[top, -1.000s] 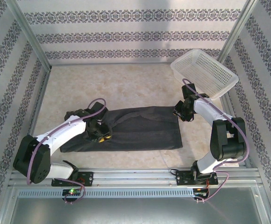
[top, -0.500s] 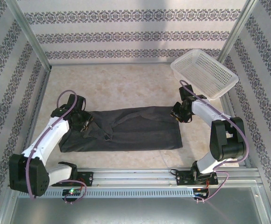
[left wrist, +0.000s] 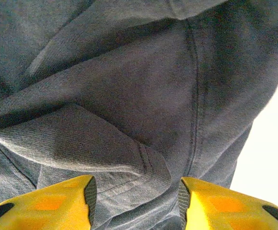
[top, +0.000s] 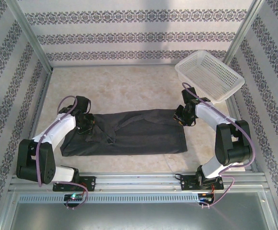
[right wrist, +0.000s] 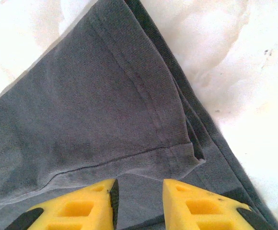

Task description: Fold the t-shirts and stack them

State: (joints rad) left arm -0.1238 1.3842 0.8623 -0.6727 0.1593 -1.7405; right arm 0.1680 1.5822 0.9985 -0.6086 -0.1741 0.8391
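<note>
Left gripper (top: 85, 122) hangs jaws apart over the far-left corner of the t-shirt (top: 134, 134), a folded band lying long axis left-right on the near middle of the table (top: 129, 86). Right gripper (top: 183, 116) is likewise spread over the far-right corner, so each arm has its own end, nothing pinched yet. Since a second ago the left gripper went from mid-band out to its corner; the right barely moved.

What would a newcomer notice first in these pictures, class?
A dark grey t-shirt, folded into a long band, lies across the middle of the table. The left gripper is at its left end, the right gripper at its far right corner. A white mesh basket stands far right.
</note>
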